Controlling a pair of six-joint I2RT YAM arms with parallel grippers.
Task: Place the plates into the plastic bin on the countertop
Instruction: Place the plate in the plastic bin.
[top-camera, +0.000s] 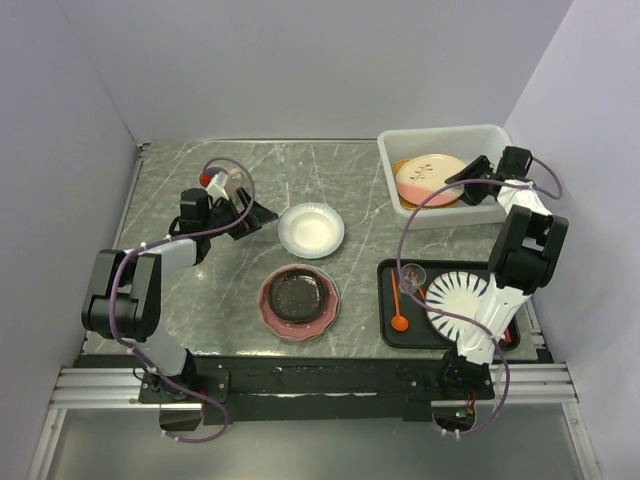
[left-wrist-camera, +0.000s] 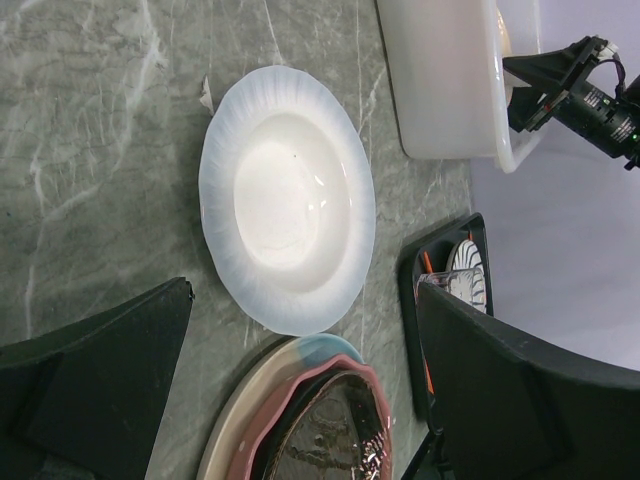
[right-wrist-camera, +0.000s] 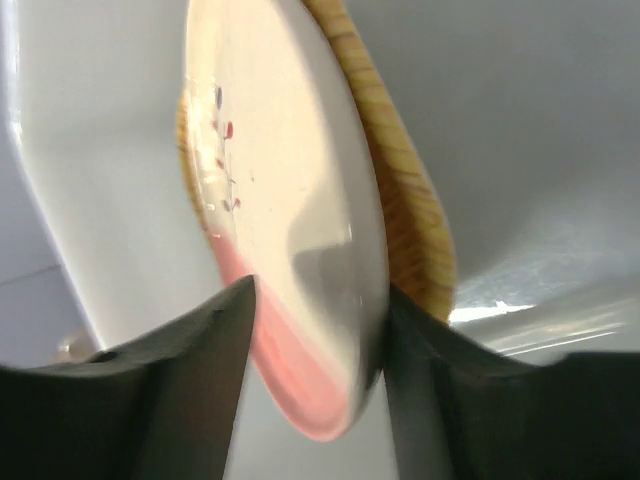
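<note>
Right end effector (top-camera: 468, 180) straddles the rim of the pink floral plate (top-camera: 428, 178), which rests in the bin (top-camera: 440, 135) on an orange plate (right-wrist-camera: 410, 210); pinching or loose, I cannot tell. Left end effector (top-camera: 258, 212), spread wide, hovers beside the white plate (top-camera: 311, 229) on the desk (top-camera: 180, 180), probably the next pickup

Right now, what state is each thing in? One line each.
Left end effector: open, over the counter near the white plate.
Right end effector: straddling the floral plate rim; grip unclear.
Floral plate: in the bin, on an orange plate.
White plate: on the counter, upright, empty.
Black plate: stacked on pink plate, on the counter.
Striped plate: on the tray.
</note>
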